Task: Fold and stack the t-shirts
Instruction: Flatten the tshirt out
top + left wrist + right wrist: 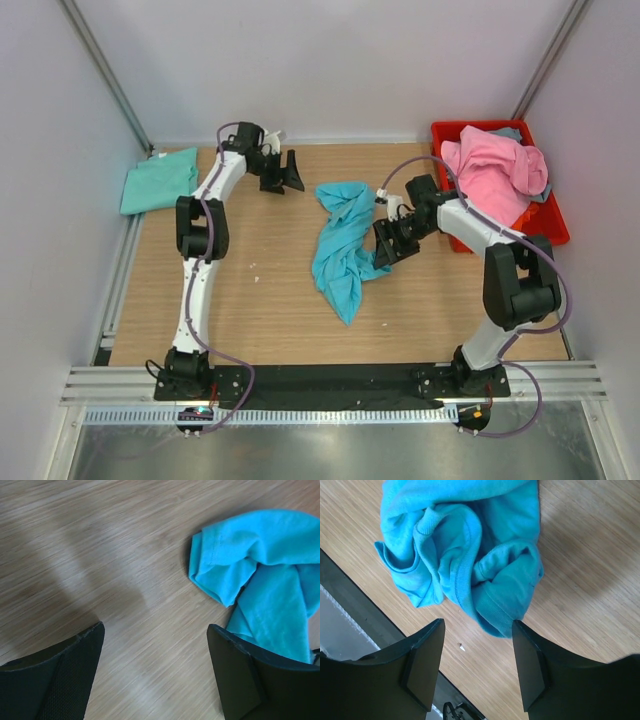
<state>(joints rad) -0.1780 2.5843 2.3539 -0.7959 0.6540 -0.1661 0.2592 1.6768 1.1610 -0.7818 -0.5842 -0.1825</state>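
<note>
A crumpled turquoise-blue t-shirt (345, 245) lies in a long heap mid-table. My right gripper (385, 245) sits at its right edge, open, nothing between the jaws. In the right wrist view the shirt's bunched hem (465, 545) hangs just ahead of the right gripper (477, 640), close to one fingertip. My left gripper (283, 172) hovers open over bare wood, left of the shirt's far end; its wrist view shows the left gripper (155, 645) empty, with the shirt (260, 565) at the upper right. A mint-green t-shirt (158, 180) lies folded at far left. A pink t-shirt (495, 175) is heaped in the bin over a grey-blue one (512, 133).
The red plastic bin (555, 225) stands at the right edge of the table. White walls enclose the table on three sides. A black strip and metal rail (330, 385) run along the near edge between the arm bases. A small speck (462, 648) lies on the wood.
</note>
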